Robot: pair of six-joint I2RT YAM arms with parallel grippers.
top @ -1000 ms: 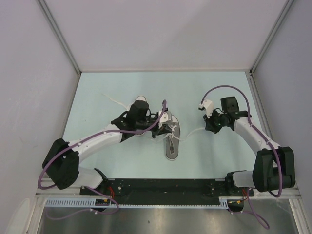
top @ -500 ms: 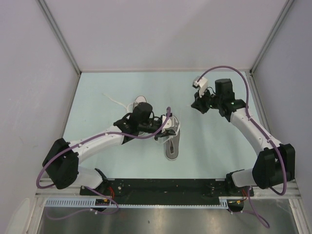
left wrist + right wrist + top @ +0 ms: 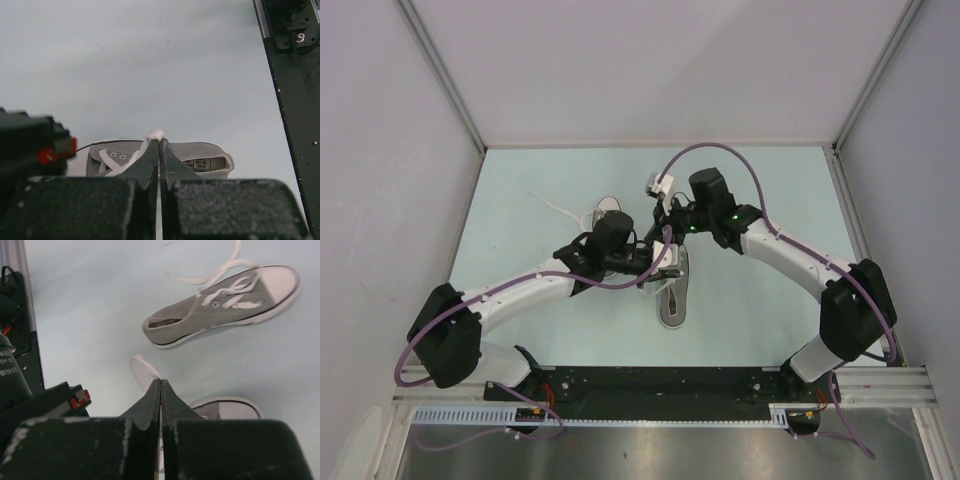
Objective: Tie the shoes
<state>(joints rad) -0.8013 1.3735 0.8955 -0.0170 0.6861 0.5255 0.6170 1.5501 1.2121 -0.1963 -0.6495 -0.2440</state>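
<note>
- The table [image 3: 770, 190] carries both shoes. Places are given from the near shoe [image 3: 673, 300], which lies at mid-table with its heel toward the table's near edge.
- The far shoe [image 3: 225, 305] is set to the left of the near shoe and farther back. Its loose laces [image 3: 220, 272] are trailed over the table.
- The left claw [image 3: 159, 142] is held just over the near shoe's middle, with its jaws pressed together on a lace [image 3: 156, 134].
- The right claw [image 3: 160, 382] is held above the near shoe's toe end. Its jaws are likewise together, and a second lace [image 3: 144, 367] appears pinched at the tips.
- The shoes are judged light, so they could be dragged by a hard pull. The canvas is judged soft and the soles stiffer.
- The laces are judged limp, flat and apt to slip. They are best taken near their ends, with slack kept for a loop.
</note>
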